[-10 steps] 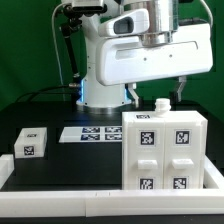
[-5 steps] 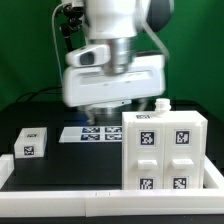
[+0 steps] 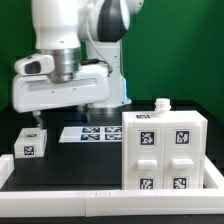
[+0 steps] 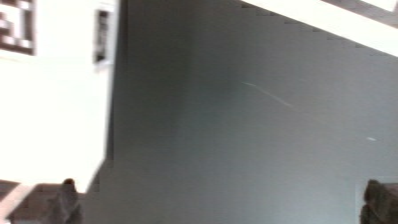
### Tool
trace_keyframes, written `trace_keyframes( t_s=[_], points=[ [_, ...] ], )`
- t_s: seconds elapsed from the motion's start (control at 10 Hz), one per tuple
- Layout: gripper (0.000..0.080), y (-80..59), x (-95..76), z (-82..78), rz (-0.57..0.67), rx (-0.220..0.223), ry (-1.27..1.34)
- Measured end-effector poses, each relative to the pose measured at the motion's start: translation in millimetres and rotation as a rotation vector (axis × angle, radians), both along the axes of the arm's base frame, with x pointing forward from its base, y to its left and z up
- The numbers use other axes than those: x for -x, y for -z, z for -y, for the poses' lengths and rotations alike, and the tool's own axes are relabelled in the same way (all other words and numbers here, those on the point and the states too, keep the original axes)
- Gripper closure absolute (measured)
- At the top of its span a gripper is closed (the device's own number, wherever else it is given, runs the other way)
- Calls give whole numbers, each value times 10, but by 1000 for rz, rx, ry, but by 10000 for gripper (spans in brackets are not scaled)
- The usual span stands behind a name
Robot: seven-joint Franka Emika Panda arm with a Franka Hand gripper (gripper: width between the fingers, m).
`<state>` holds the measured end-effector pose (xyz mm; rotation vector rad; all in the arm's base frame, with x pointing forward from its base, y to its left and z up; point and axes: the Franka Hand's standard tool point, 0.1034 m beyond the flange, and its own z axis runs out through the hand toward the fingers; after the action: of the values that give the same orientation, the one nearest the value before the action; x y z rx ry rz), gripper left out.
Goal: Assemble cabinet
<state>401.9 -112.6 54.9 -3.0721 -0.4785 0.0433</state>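
Observation:
The cabinet (image 3: pixel 165 150), a large white box with several tagged drawer blocks on its front, stands at the exterior view's right, with a small white knob (image 3: pixel 160 104) on top. A small white tagged block (image 3: pixel 32 144) sits apart at the exterior view's left. My gripper (image 3: pixel 62 118) hangs open and empty just above and behind that block. In the wrist view the gripper (image 4: pixel 212 205) has its fingertips (image 4: pixel 45 205) far apart with only dark table between them. A white tagged piece (image 4: pixel 54 110) lies at one side; I cannot tell which piece it is.
The marker board (image 3: pixel 90 133) lies flat on the black table behind the cabinet and the block. A white rim (image 3: pixel 60 195) borders the table's front edge. The arm's base stands at the back centre.
The arm has swung from above the cabinet toward the exterior view's left and lowered over the small block. The cabinet and block have not moved.

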Motion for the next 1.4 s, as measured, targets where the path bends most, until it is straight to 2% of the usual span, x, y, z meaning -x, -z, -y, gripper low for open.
trace_keyframes(
  t_s=[0.1,0.5,0.6,0.9,1.0,1.2,1.4],
  points=[
    [2,-41,-84,-30,-3,-4,-13],
    [2,-19,-72,-20,0,-2,-11],
    [2,34,-49,86,11,7,-11],
    [2,191,150,552,13,34,-11],
    [2,241,188,638,12,39,-8],
    [2,292,214,704,12,43,-11],
    [2,320,241,705,5,40,-12]
  ],
)
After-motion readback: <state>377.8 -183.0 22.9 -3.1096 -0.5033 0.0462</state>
